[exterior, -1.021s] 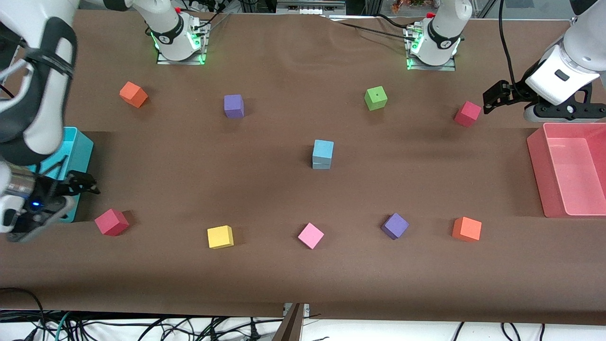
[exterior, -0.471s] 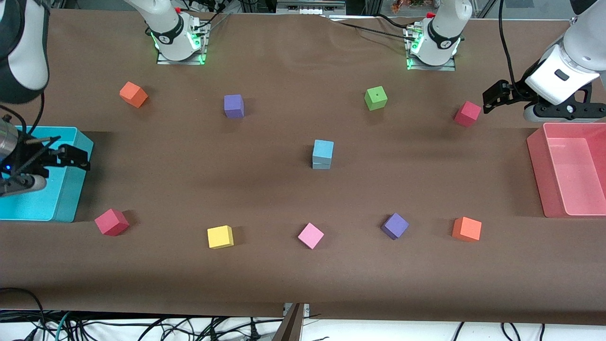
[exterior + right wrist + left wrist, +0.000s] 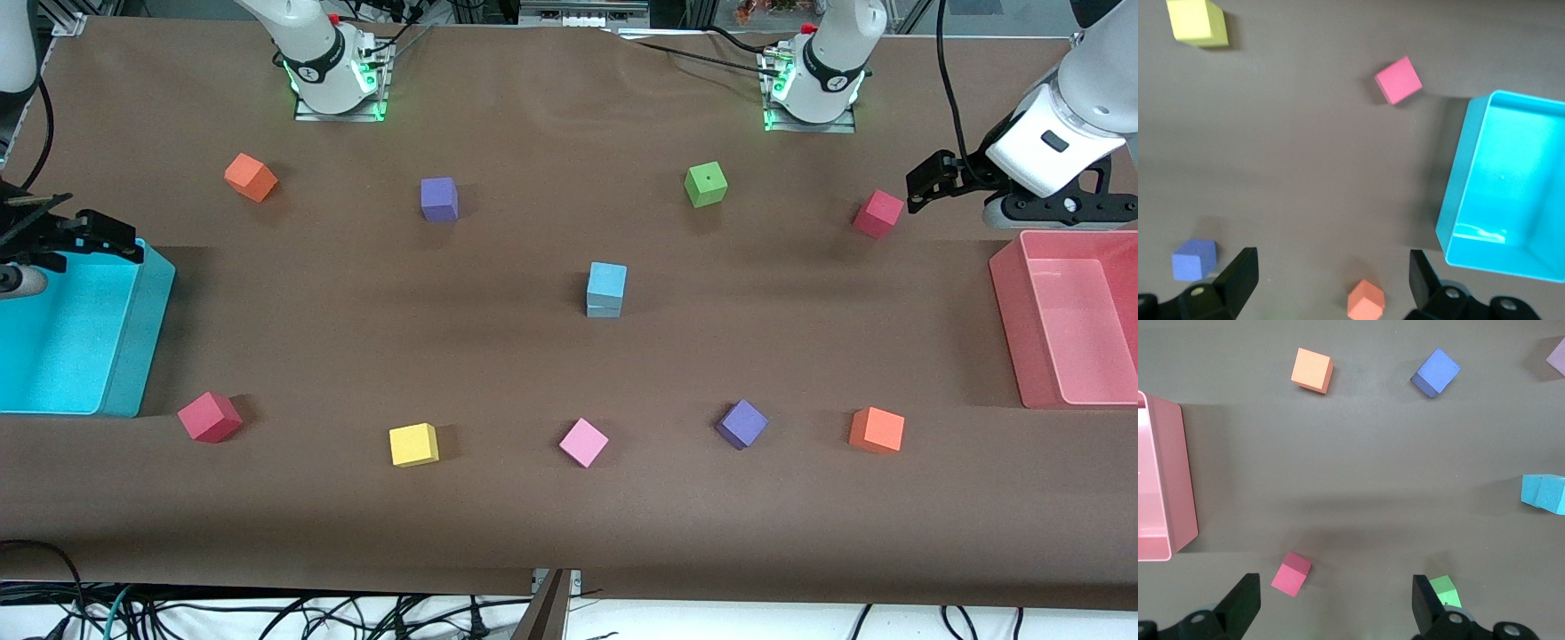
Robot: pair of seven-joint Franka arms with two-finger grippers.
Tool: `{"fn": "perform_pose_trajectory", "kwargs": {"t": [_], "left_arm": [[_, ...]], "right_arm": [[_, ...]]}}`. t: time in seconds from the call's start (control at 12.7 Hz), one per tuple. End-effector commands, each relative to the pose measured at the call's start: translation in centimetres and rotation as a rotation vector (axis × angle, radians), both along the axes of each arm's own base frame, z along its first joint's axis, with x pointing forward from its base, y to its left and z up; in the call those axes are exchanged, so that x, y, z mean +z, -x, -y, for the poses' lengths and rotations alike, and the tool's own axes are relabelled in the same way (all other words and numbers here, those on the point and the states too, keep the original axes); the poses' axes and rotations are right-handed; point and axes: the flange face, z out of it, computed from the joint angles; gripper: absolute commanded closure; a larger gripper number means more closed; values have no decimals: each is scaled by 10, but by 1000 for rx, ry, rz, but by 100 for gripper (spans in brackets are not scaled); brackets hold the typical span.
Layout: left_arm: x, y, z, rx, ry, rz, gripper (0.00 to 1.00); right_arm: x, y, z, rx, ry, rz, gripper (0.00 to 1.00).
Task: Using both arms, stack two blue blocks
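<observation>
Two blue blocks [image 3: 606,289] sit stacked mid-table, so the task looks done. Left gripper [image 3: 929,182] hangs by the pink bin [image 3: 1005,293], right gripper [image 3: 93,236] over the cyan bin [image 3: 147,338]; both wide open, empty, parked clear.

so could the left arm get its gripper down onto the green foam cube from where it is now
Probably yes. The left gripper hangs open above the table near the pink plastic bin. Only the small red foam cube lies between it and the green foam cube, low enough to pass over, and nothing sits on the green cube.
</observation>
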Motion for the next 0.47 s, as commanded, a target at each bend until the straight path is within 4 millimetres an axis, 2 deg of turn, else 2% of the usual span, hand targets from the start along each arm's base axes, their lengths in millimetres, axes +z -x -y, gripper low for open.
{"fn": "perform_pose_trajectory", "kwargs": {"t": [0.0, 0.24, 0.39], "left_arm": [[5, -2, 2, -2, 13, -6, 0], [5, -2, 2, -3, 13, -6, 0], [5, -2, 1, -1, 13, -6, 0]], "right_arm": [[6, 13, 0, -7, 14, 11, 0], [5, 9, -8, -83, 20, 6, 0], [9, 6, -5, -93, 14, 16, 0]]}}
